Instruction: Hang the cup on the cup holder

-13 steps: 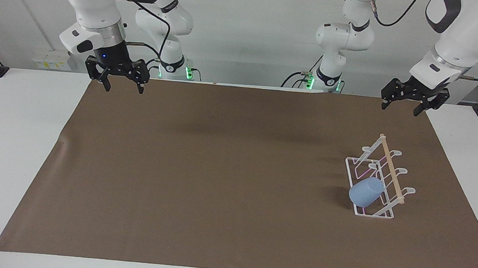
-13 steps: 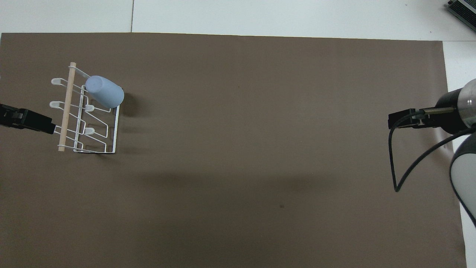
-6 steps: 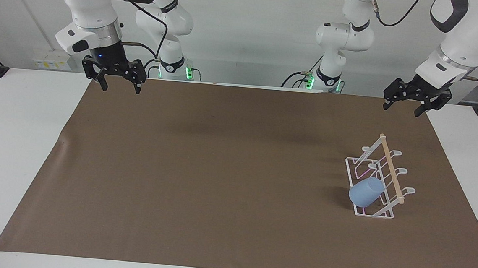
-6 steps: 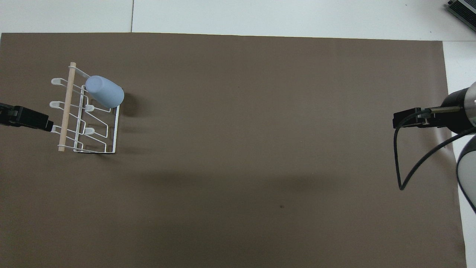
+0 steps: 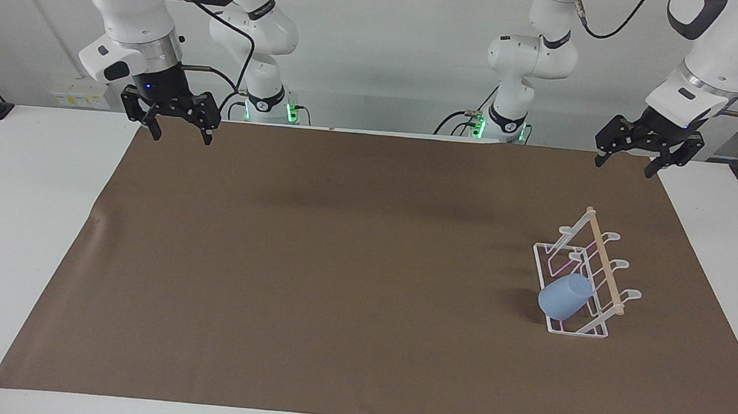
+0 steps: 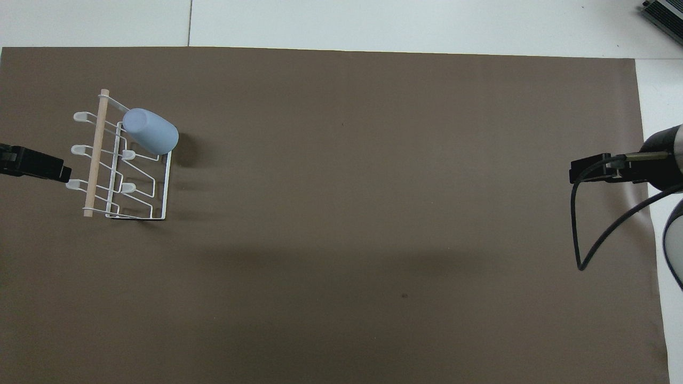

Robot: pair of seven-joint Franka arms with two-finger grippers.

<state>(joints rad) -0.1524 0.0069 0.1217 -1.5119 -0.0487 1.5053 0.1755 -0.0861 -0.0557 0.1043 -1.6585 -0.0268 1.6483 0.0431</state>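
The light-blue cup (image 5: 564, 297) (image 6: 150, 131) sits mouth-down and tilted over a prong of the white wire cup holder (image 5: 605, 266) (image 6: 96, 154), at the holder's end farthest from the robots. The holder stands toward the left arm's end of the table. My left gripper (image 5: 628, 164) hangs open and empty in the air high over the mat, well clear of the holder. Over the mat's side at the right arm's end, my right gripper (image 5: 179, 133) is also open and empty.
A brown mat (image 5: 339, 263) covers most of the white table (image 5: 18, 208). A black cable (image 6: 587, 234) loops down from the right arm's wrist. The two arm bases (image 5: 505, 122) stand at the table's edge.
Both grippers have drawn a little outward toward their own ends of the table. The cup and the holder have not moved.
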